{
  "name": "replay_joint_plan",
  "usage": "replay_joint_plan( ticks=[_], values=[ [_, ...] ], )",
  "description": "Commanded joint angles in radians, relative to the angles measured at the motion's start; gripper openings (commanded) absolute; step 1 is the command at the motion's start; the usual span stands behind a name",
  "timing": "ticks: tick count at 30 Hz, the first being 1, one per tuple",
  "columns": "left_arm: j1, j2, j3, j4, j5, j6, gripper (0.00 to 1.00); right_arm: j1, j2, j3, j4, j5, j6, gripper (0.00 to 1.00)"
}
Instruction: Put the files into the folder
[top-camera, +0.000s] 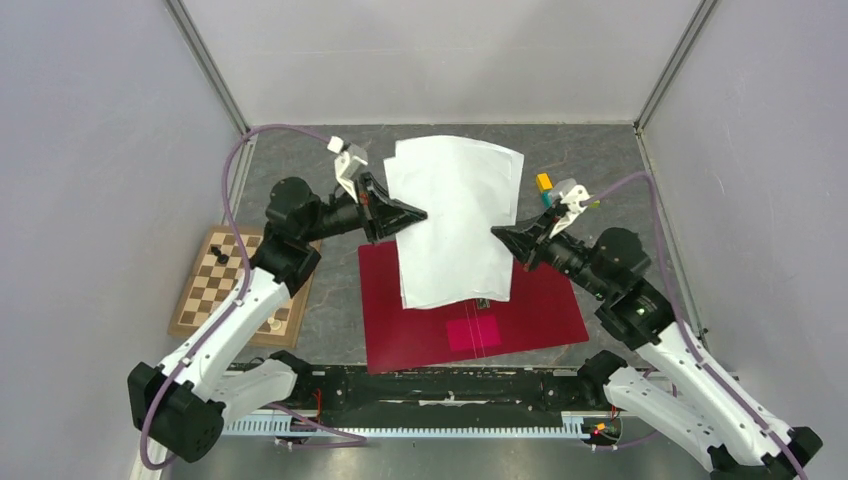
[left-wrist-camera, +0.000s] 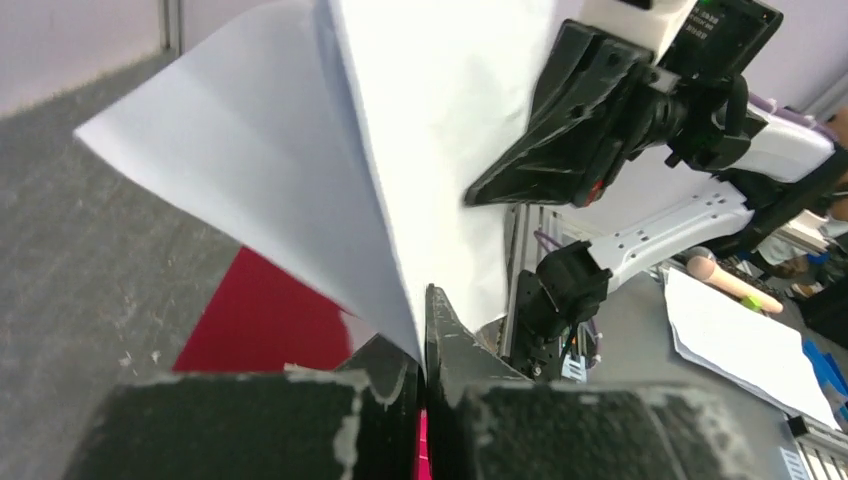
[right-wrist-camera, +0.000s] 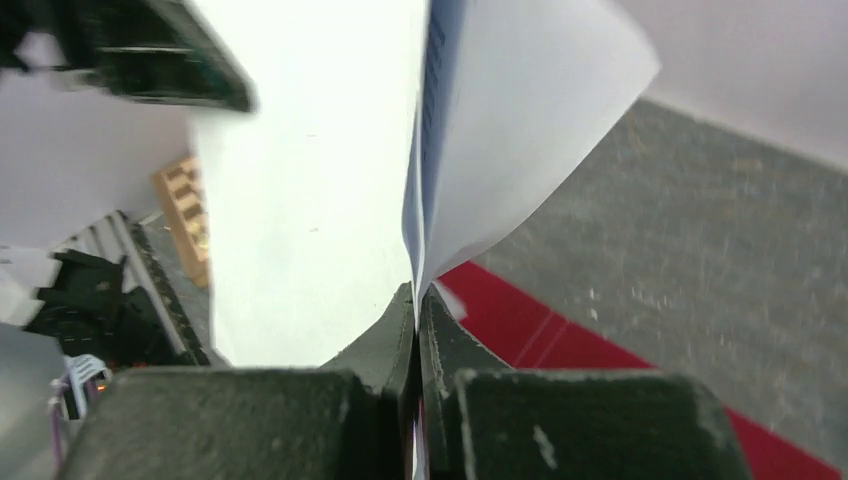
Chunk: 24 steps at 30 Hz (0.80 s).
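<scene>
The files (top-camera: 455, 225) hung in the air as a thin stack of white sheets. They were raised over the far part of the folder (top-camera: 540, 305), with the lower edge well above its red surface and the top edge reaching toward the back of the desk (top-camera: 300, 170). The sheets fanned apart a little at the far corners, and my right wrist view showed dense print along the edge of one inner sheet. My left gripper (top-camera: 413, 214) was clenched on the left edge of the stack, the paper running down between its closed fingers. My right gripper (top-camera: 503, 236) was clamped on the right edge of the same sheets, its jaws pressed together on the paper. The two faced each other across the files. The folder lay flat on the desk just beyond my bases, a pink square (top-camera: 474, 332) showing on it near the front edge. Left of the folder and apart from it, a wooden chessboard (top-camera: 215, 285) lay partly under my left arm, with a few pieces standing on it
</scene>
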Motion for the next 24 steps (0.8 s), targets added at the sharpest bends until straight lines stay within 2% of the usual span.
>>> replay_joint_plan(
  ticks=[1, 4, 8, 12, 16, 20, 24],
  values=[
    [-0.146, -0.058, -0.059, -0.13, -0.326, 0.164, 0.02, 0.006, -0.001, -0.172, 0.227, 0.111, 0.078, 0.0],
    [-0.266, -0.061, -0.121, -0.131, -0.519, 0.222, 0.02, 0.019, -0.004, -0.281, 0.348, 0.164, 0.088, 0.0],
    [-0.354, -0.082, -0.227, -0.032, -0.705, 0.249, 0.02, 0.055, 0.01, -0.366, 0.44, 0.213, 0.077, 0.0],
    [-0.392, -0.112, -0.302, 0.002, -0.77, 0.3, 0.02, 0.092, -0.008, -0.438, 0.5, 0.238, 0.093, 0.0],
    [-0.447, -0.165, -0.425, 0.107, -0.846, 0.311, 0.03, 0.129, -0.055, -0.528, 0.541, 0.26, 0.096, 0.0],
    [-0.494, -0.18, -0.487, 0.124, -0.89, 0.319, 0.07, 0.146, -0.074, -0.599, 0.576, 0.26, 0.093, 0.0],
    [-0.532, -0.188, -0.536, 0.168, -0.933, 0.307, 0.13, 0.152, -0.1, -0.656, 0.617, 0.248, 0.094, 0.1]
  ],
)
